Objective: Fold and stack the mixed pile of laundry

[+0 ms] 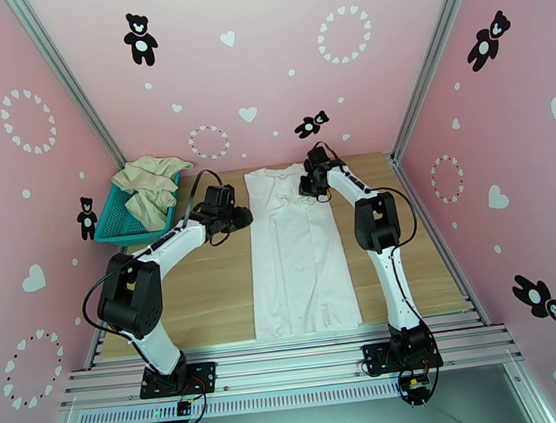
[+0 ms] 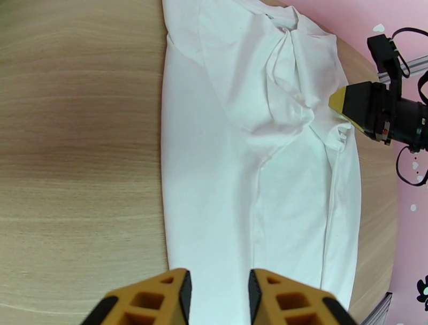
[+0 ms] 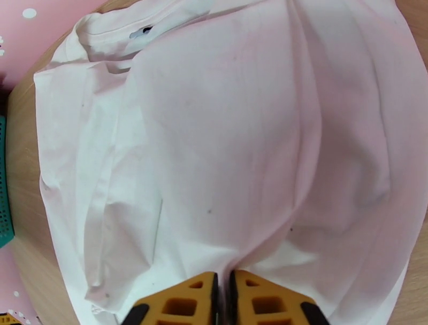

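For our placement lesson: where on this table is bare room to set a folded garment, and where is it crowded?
Free: wood between the white T-shirt and the left arm; a narrower strip right of the shirt. Crowded: far end, with teal basket, left gripper, right gripper.

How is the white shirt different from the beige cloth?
The shirt is white; the cloth is cream-beige. The shirt lies stretched out on the table; the cloth is crumpled in the basket. The right gripper pinches the shirt; nothing holds the cloth. Both are soft laundry.
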Robot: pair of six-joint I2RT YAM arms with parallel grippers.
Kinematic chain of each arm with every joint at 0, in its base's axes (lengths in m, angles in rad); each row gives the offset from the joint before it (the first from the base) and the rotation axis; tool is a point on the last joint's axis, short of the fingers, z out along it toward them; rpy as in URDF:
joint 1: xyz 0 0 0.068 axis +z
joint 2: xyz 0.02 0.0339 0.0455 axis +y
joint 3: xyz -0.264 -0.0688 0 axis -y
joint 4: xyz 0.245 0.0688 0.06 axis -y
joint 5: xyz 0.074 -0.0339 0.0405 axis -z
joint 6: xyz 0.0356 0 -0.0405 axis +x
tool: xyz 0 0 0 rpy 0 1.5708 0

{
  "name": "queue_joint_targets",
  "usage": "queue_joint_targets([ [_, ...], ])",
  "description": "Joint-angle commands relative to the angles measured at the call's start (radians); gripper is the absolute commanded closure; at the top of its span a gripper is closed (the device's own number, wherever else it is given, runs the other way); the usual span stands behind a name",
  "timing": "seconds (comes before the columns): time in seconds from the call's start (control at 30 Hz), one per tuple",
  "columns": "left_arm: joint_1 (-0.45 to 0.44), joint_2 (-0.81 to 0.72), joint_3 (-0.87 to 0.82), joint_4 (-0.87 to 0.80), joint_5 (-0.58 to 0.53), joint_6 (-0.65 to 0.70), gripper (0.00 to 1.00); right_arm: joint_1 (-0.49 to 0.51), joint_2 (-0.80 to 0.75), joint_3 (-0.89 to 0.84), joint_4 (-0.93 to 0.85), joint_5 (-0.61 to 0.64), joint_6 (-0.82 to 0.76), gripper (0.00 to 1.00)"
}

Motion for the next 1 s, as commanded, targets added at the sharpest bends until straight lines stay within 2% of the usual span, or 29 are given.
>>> queue_joint_targets([
  [0.0, -0.004, -0.019, -0.019, -0.031, -0.025, 0.023, 0.65, 0.019, -0.005, 0.051, 0.019, -0.032, 0.004, 0.98],
  [0.03, -0.005, -0.021, -0.022, -0.035, -0.03, 0.026, 0.65, 0.024, -0.002, 0.06, 0.022, -0.039, 0.004, 1.0],
  [0.3, -0.005, -0.041, -0.036, -0.048, -0.043, 0.034, 0.65, 0.088, 0.016, 0.09, 0.005, -0.026, -0.078, 1.0],
  [0.47, -0.005, -0.045, -0.044, -0.05, -0.043, 0.034, 0.65, 0.115, 0.061, 0.097, -0.013, -0.043, -0.137, 0.88],
  [0.6, -0.005, -0.056, -0.057, -0.047, -0.043, 0.03, 0.64, 0.145, 0.065, 0.107, -0.052, -0.018, -0.196, 0.62],
  [0.67, -0.005, -0.064, -0.061, -0.049, -0.042, 0.029, 0.64, 0.15, 0.049, 0.108, -0.065, -0.006, -0.207, 0.53],
  [0.87, -0.005, -0.127, -0.093, -0.055, -0.035, 0.022, 0.63, 0.151, -0.071, 0.112, -0.13, 0.009, -0.231, 0.48],
  [0.97, -0.006, -0.18, -0.141, -0.06, -0.042, 0.007, 0.62, 0.15, -0.173, 0.061, -0.162, 0.017, -0.238, 0.46],
])
